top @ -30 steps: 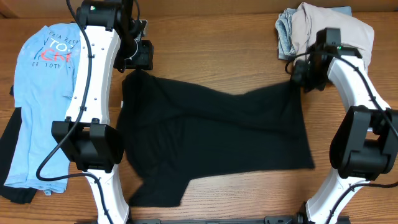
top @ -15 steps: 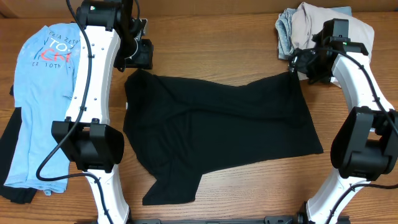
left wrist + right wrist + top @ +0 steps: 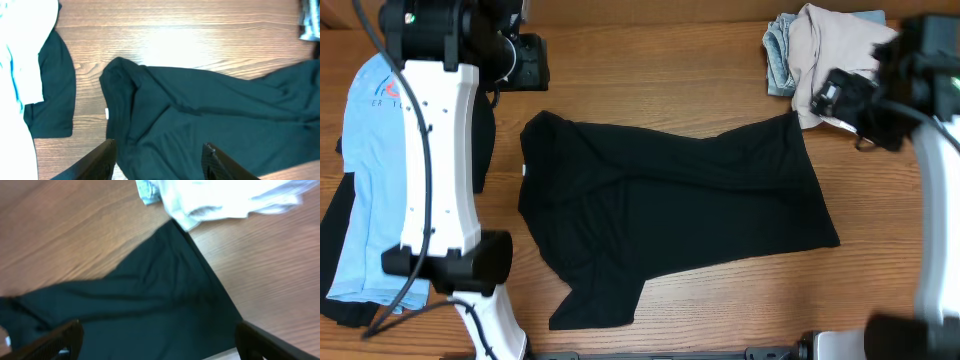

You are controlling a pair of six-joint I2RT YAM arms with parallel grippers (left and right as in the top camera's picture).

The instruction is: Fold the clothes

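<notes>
The premises present as a robotics laboratory or test station. Two white-and-black jointed machines, the left arm point(image 3: 435, 150) and the right arm point(image 3: 940, 200), stand at the near edge of a wood-grain surface point(image 3: 650, 70). Garments lie on it in separate lots: a black T-shirt point(image 3: 700, 210) spread at centre, a light blue T-shirt point(image 3: 365, 200) at the left side, and a heap of pale garments point(image 3: 825, 50) at the far right corner. The room beyond is out of frame.

Matt black cloth T-shirt point(image 3: 670, 210), glossy wood table point(image 3: 650, 60)
</notes>
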